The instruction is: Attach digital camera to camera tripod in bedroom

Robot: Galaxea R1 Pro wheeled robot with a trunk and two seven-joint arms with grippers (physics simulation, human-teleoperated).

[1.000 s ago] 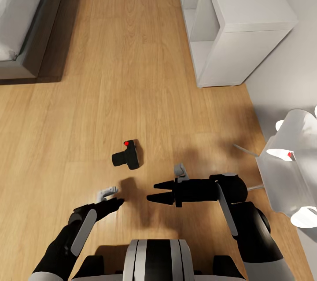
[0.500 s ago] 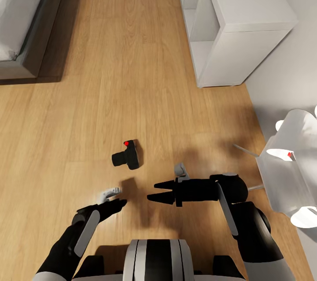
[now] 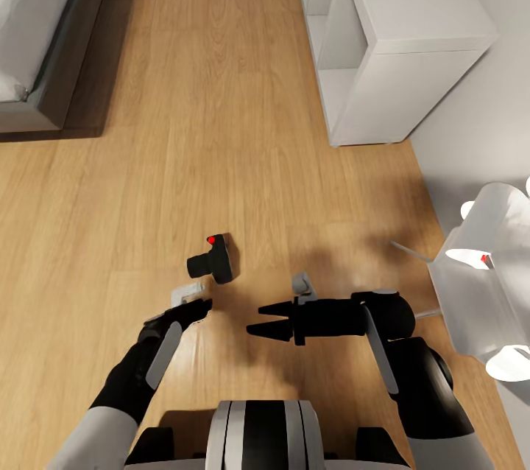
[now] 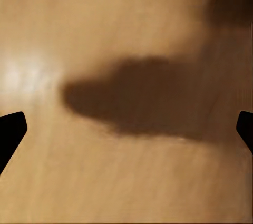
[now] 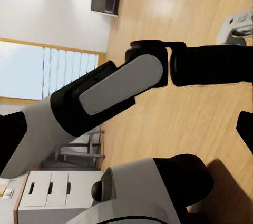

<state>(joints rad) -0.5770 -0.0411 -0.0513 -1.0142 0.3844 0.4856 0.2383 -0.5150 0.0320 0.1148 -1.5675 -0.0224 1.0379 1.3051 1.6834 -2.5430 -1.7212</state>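
Observation:
The digital camera (image 3: 214,263), small and black with a red button on top, lies on the wood floor of the bedroom. My left gripper (image 3: 202,306) hovers just short of it, on the near side. In the left wrist view the left gripper (image 4: 126,128) is open, its fingertips (image 4: 10,132) at the frame's two sides over bare floor and a dark shadow. My right gripper (image 3: 255,319) is open, pointing left, a little to the right of the camera. Two thin silver rods (image 3: 409,251) at the right may be legs of the camera tripod; its other parts are hidden.
White cube shelves (image 3: 397,28) stand at the back right. A grey-framed bed (image 3: 51,50) fills the back left. A glossy white shape (image 3: 486,278) crowds the right edge. In the right wrist view my left forearm (image 5: 121,84) crosses over the floor.
My left arm has swung forward and to the right, bringing its gripper close to the camera. The right arm and the camera have stayed put.

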